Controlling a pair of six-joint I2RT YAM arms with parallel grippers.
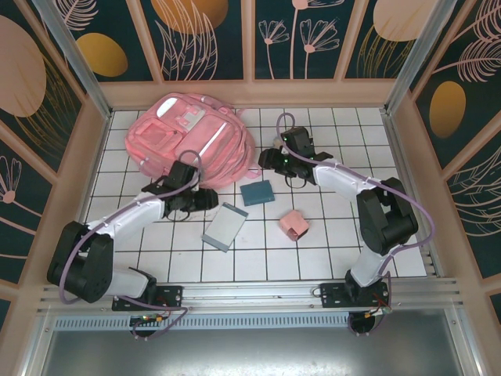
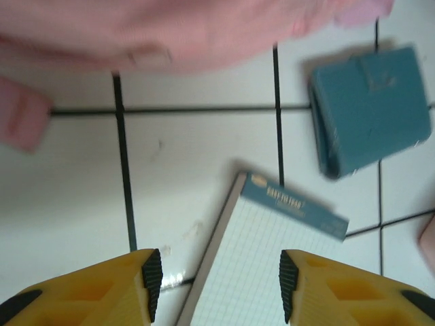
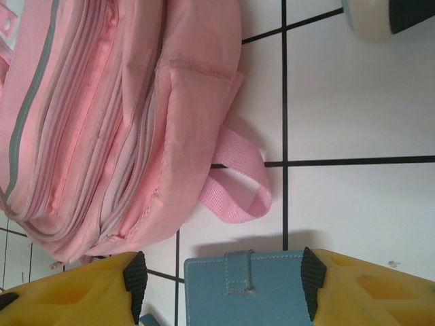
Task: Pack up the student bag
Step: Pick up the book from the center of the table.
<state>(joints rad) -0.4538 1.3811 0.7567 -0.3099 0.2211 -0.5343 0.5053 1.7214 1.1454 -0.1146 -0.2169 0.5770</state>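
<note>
The student bag (image 1: 188,145) is a big soft pink backpack lying flat at the back left of the table. My left gripper (image 1: 205,197) hovers just in front of it. Its fingers stand open (image 2: 219,285) over the top of a graph-paper notepad (image 2: 272,258), touching nothing. My right gripper (image 1: 270,160) is at the bag's right side. It is open (image 3: 223,282) over a blue wallet (image 3: 245,288), with a gap at the left pad. The bag's zipped side (image 3: 102,122) and a pink strap loop (image 3: 238,190) lie just beyond.
The notepad (image 1: 225,227) and the wallet (image 1: 257,192) lie on the white tiled table (image 1: 344,141), in front of the bag. A small pink box (image 1: 294,225) sits to their right. Tall patterned walls stand on three sides of the table.
</note>
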